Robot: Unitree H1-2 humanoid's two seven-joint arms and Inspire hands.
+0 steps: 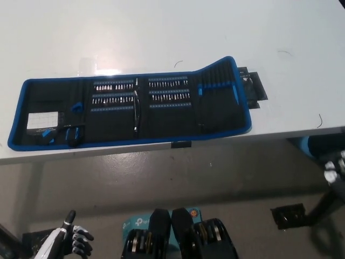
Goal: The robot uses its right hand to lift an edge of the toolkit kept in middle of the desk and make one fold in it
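A long black fabric toolkit (135, 108) with blue edging lies unrolled across the near half of a white desk (178, 32), close to the desk's front edge. Its right end is raised slightly and angled upward rather than lying flat. Inside, rows of small silver bits (141, 93) sit in blue-trimmed holders near the middle, a slim dark tool (136, 110) lies upright between the rows, and a blue-handled tool (218, 85) sits toward the right end. A white card (42, 120) is tucked into the left end, with small blue pieces just beside it. Any writing on the card is too small to read. A black strip (254, 89) lies on the desk, partly under the toolkit's right end.

The desk surface is glossy, with a bright glare patch just above the toolkit. Below the desk's front edge is a grey concrete floor (161, 172). A dark plate (287, 216) lies on the floor at lower right.

The robot's white left hand (75, 238) rests low at the bottom left, well apart from the desk, fingers loosely apart and holding nothing. The right hand (335, 171) is at the far right edge, above desk level; whether its fingers are apart or together cannot be told.
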